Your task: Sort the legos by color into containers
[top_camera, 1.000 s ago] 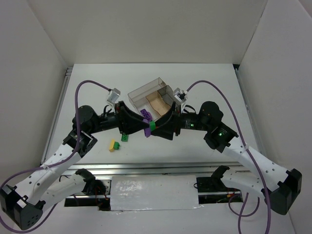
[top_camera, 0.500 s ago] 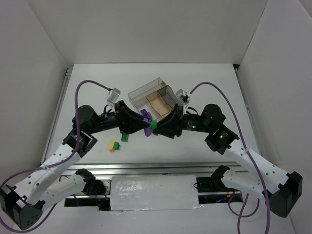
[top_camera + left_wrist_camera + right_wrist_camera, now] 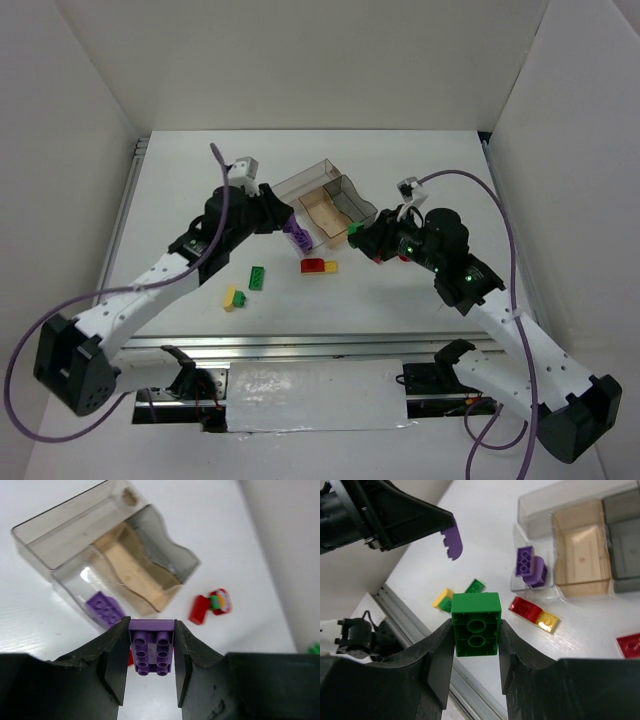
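- Near the table's front left, a yellow brick [image 3: 232, 297] and a flat green brick [image 3: 257, 277] lie loose. A red-and-yellow pair [image 3: 318, 266] is newly uncovered.
- At mid-table the arms have lowered and parted. The left gripper [image 3: 151, 635] is clenched on a purple brick [image 3: 151, 652], and the right gripper [image 3: 475, 632] is grasping a thick green brick [image 3: 475, 622].
- Farther back, the containers [image 3: 308, 179] already hold purple pieces [image 3: 104, 608]. Both carried bricks look ready to drop.

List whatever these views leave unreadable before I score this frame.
Left wrist: green object cut off by the right edge; red piece mostly behind the left pincer.
Right wrist: red brick cut by the right edge.
Top external: purple bricks too small, crowded by the left pincer, to count.
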You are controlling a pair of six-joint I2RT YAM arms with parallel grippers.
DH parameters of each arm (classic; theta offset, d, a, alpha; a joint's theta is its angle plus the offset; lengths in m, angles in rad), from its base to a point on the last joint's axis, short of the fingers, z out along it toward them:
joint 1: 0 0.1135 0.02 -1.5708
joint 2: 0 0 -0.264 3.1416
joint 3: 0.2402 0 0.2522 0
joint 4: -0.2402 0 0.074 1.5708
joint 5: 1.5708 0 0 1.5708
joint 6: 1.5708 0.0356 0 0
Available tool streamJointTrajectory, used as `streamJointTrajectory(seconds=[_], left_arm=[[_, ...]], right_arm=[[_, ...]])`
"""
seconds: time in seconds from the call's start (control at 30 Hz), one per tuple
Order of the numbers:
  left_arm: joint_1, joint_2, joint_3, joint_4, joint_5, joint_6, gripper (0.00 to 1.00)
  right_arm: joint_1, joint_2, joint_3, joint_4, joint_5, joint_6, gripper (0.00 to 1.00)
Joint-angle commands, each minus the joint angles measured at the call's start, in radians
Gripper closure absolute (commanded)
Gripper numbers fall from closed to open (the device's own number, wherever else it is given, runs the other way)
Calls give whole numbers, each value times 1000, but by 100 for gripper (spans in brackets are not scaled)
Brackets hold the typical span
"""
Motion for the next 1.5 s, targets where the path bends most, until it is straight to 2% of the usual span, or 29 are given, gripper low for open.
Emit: streamJointTrajectory(seconds=[0.0,0.13,0.4,0.6,0.67,0.73,0.8,0.9,0.97,1.0,1.13,1.2,1.3,1.33,1.47], left_arm=[[7,154,86,99,-190,-8,100],[18,306,143,200,-239,3,100],[87,536,234,272,-190,-40,89],[100,627,289,280,-179,-27,76],[102,640,292,275,-181,-29,66],[103,639,275,300,-182,-34,59],[103,633,246,317,-184,-38,58],[103,618,214,324,-187,-49,49],[105,607,194,334,-182,-49,36],[103,605,192,332,-184,-46,22],[103,584,182,320,-182,-49,20],[103,559,160,335,-181,-44,23],[102,495,139,320,-204,-46,22],[100,451,137,305,-214,-47,21],[97,311,164,159,-303,-70,10]], right_arm=[[-4,42,47,-46,74,9,100],[-4,38,20,-27,54,21,100],[-4,39,-3,-30,21,2,100],[-5,42,-5,-32,-2,-13,100],[-5,45,-6,-30,-5,-16,100],[-5,51,-9,-29,-2,-16,100],[-5,59,-9,-26,4,-17,100],[-7,76,-9,-17,1,-18,100],[-5,90,-9,-9,0,-13,100],[-4,96,-8,-1,0,-13,100],[-5,172,17,6,15,-13,100],[-5,217,50,8,18,-14,100],[-5,320,112,3,35,-24,100],[-5,385,133,-1,50,-28,97],[-5,615,353,-111,174,-74,90]])
